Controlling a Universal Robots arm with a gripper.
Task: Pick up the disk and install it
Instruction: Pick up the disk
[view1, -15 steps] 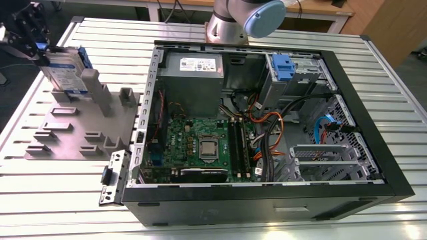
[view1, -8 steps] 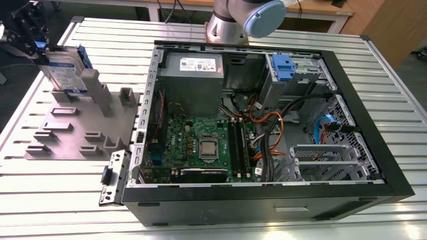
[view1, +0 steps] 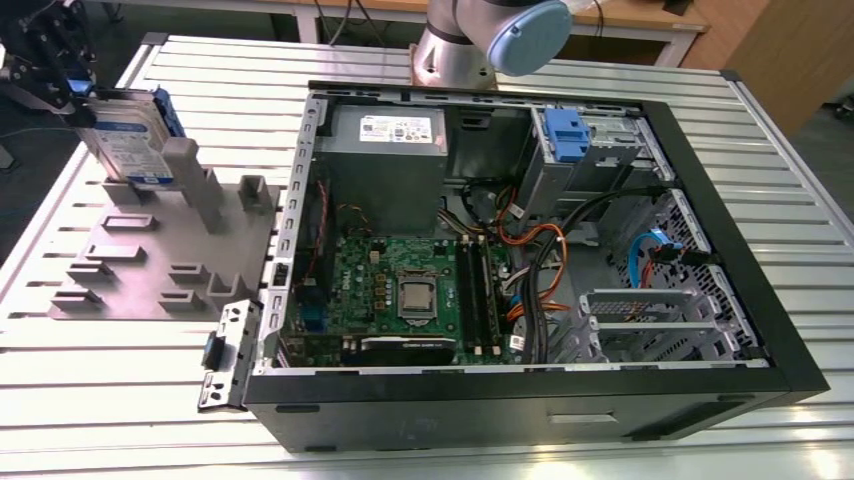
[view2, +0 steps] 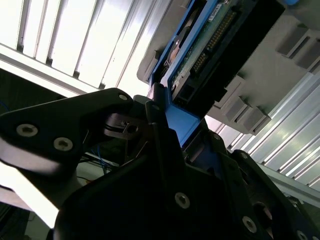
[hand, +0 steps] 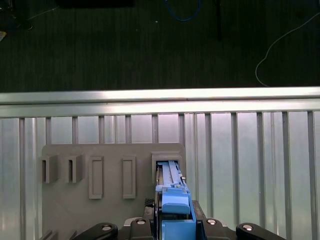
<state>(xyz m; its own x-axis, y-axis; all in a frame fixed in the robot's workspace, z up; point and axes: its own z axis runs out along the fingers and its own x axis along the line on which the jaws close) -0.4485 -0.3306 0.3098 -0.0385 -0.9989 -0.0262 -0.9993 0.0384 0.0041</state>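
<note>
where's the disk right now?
The disk stands upright at the exterior view's far left, in a slot of the grey fixture plate beside the open PC case, its top held by the gripper.

Room above the grey fixture (view1: 134, 275) was open. Its tall post (view1: 191, 190) stood just beside the disk (view1: 131, 140), toward the open computer case (view1: 534, 400).
</note>
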